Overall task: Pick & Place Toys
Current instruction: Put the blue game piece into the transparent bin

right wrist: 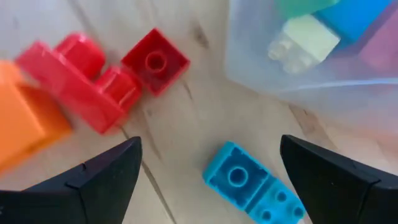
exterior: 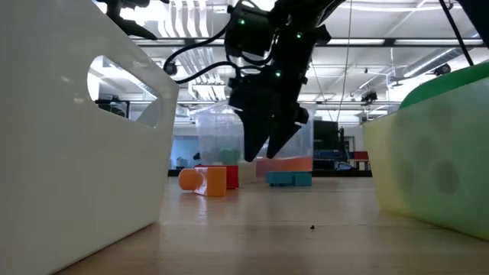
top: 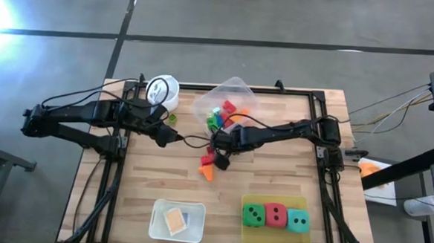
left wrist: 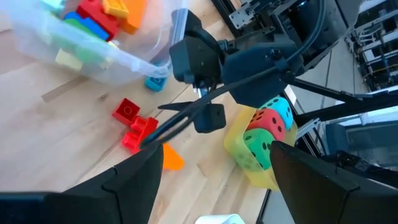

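Right hand (top: 216, 160) hovers low at mid-table, fingers spread (left hand (top: 173, 138) likewise).

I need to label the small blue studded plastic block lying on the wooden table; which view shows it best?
The right wrist view: the small blue studded plastic block is close, studs clear. The left wrist view shows it small beside the clear plastic tub; the low view, edge-on; the high view hides it.

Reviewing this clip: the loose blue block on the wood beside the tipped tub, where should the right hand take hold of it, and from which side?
Probably from straight above, across its two long side walls. The blue block lies flat, studs up, clear of the red blocks and just outside the clear tub. The right hand hangs open over it; turning the fingers to span the narrow width looks safest.
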Robot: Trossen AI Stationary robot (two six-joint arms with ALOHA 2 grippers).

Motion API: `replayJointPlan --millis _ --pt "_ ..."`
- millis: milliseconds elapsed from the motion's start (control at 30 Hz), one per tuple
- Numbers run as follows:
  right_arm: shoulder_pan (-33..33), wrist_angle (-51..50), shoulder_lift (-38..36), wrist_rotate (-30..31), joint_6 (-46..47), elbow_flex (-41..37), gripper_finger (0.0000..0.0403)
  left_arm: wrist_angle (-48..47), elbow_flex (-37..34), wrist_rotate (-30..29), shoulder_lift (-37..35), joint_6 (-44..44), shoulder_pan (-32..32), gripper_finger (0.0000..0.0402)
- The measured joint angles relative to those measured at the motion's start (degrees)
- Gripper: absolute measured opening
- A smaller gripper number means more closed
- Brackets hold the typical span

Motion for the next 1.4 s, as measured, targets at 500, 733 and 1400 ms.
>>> replayJointPlan --millis 500,733,1400 --pt "-0.3 -3.4 -0.5 -4.1 -2.7 -0.4 0.0374 0.0 0.0 2.2 0.0 -0.2 0.0 0.0297" --pt "-0.3 -3.2 -1.6 -4.7 -2.3 -0.4 0.0374 0.0 0.0 2.2 0.0 -0.3 0.0 0.0297" --pt "-0.5 -1.7 -5.0 -4.5 -45.2 -2.1 0.0374 0.0 0.0 2.2 0.0 -0.2 -0.1 0.0297"
